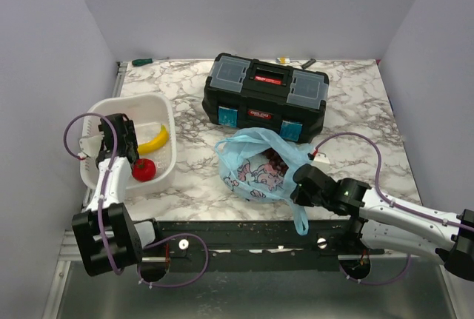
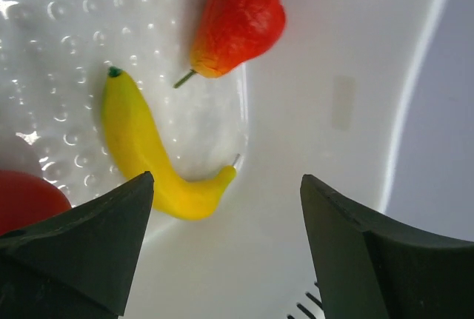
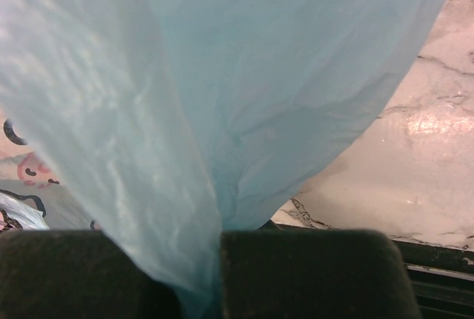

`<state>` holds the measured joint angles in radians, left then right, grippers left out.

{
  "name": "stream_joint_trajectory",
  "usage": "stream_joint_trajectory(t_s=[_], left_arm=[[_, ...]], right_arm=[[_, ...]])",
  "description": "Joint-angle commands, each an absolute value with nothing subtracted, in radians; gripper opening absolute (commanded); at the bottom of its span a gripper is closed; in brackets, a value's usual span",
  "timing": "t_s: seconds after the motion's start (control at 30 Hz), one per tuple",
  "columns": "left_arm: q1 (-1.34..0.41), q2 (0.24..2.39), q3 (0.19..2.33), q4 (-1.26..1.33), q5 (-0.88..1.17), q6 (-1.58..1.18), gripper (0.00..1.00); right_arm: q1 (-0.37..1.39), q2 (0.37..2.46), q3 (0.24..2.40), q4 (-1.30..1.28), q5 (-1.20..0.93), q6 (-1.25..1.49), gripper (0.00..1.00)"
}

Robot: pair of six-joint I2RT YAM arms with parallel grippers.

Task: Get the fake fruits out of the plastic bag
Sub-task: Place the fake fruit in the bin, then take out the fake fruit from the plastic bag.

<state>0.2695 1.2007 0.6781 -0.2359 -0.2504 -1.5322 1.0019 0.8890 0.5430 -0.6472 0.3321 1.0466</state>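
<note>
Left claw (image 1: 122, 138), top view: jaws spread, nothing held, over the white basket (image 1: 167, 115). The banana (image 1: 154, 141) and tomato (image 1: 144, 169) lie in that basket, out of the plastic bag (image 1: 255, 167). The bag sits on the bench (image 1: 355, 112), well apart to this claw's right, just before the toolbox (image 1: 265, 97). A dark grape bunch (image 1: 275, 158) shows at its far, toolbox-side mouth. Right claw (image 1: 300, 186) is at the bag's near edge, so that arm is much nearer. No other orange-yellow fruit can be made out.

Left wrist view: fingers (image 2: 111, 223) wide and empty. The banana's long axis slants away leftward, its tip between them. The tomato is cut off at the left edge, and a pear-shaped fruit (image 2: 237, 23) lies beyond.

Right wrist view: pads (image 3: 311, 274) are pinched on a gathered fold of bag. The film fills the view and hides the contents.
</note>
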Motion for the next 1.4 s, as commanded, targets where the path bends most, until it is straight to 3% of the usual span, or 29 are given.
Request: stream_joint_trajectory(t_s=[0.0, 0.23, 0.4, 0.6, 0.73, 0.83, 0.9, 1.1, 1.3, 1.37], left_arm=[[0.277, 1.088, 0.734, -0.258, -0.199, -1.363, 0.79], [0.165, 0.972, 0.739, -0.182, 0.057, -1.119, 0.79], [0.004, 0.889, 0.69, -0.061, 0.237, -0.964, 0.79], [-0.205, 0.826, 0.542, 0.367, 0.647, -0.832, 0.79], [-0.391, 0.847, 0.547, 0.353, 0.712, -0.74, 0.8], [-0.508, 0.885, 0.525, 0.334, 0.648, -0.788, 0.79], [-0.589, 0.905, 0.491, 0.338, 0.546, -0.892, 0.72], [-0.846, 0.947, 0.342, 0.507, 0.07, -1.319, 0.76], [-0.954, 1.072, 0.543, 0.181, -0.149, -1.387, 0.78], [-0.967, 1.118, 0.551, 0.182, -0.191, -1.469, 0.77]], right_arm=[[1.009, 0.89, 0.564, -0.655, 0.348, 1.043, 0.01], [1.009, 0.905, 0.559, -0.642, 0.347, 1.039, 0.01], [1.008, 0.919, 0.56, -0.629, 0.342, 1.036, 0.01], [1.008, 0.921, 0.553, -0.628, 0.333, 1.042, 0.01], [1.008, 0.914, 0.542, -0.627, 0.337, 1.045, 0.01], [1.008, 0.916, 0.542, -0.629, 0.341, 1.045, 0.01], [1.009, 0.918, 0.543, -0.626, 0.344, 1.045, 0.01], [1.009, 0.928, 0.546, -0.619, 0.332, 1.048, 0.01], [1.009, 0.919, 0.546, -0.638, 0.334, 1.05, 0.01], [1.009, 0.908, 0.544, -0.642, 0.339, 1.056, 0.01]])
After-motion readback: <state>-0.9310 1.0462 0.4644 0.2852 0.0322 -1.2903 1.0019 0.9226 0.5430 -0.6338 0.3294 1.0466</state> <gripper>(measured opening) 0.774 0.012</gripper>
